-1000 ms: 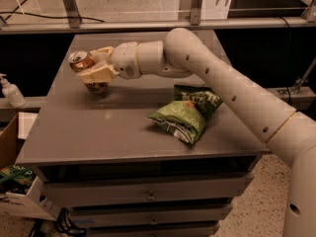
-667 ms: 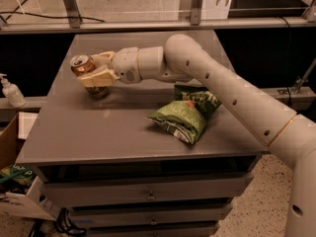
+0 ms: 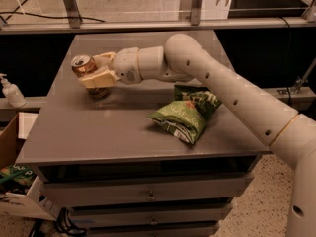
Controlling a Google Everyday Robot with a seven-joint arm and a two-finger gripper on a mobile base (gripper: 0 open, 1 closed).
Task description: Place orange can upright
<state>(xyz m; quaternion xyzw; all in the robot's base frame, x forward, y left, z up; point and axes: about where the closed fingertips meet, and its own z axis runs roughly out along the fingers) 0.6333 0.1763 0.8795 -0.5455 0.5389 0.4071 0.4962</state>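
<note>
The robot's pale two-finger gripper (image 3: 93, 70) is reaching over the rear left part of the flat grey cabinet-top counter (image 3: 98, 132), and its jaws are opening around the small orange-gold metal drink can with a silver pull-tab top (image 3: 82, 65). The can is sitting between the jaws at a lean, its silver top tipping toward the left. Its lower end is low over a dark shadow on the counter, and I cannot tell whether it is touching the surface.

To finish the step well, in my judgement the can should be standing vertical with the whole bottom rim bearing flat. The jaws should be opening slowly and evenly so neither finger is dragging it sideways. The arm should then be backing off along the line of the fingers, since a sweeping exit is likely to be knocking a light can over.

Counting what is showing: one orange can, one crumpled green foil snack bag (image 3: 185, 115) lying well apart to its right, one white pump bottle (image 3: 10, 90) standing off the counter at the left, and one arm with one gripper.
</note>
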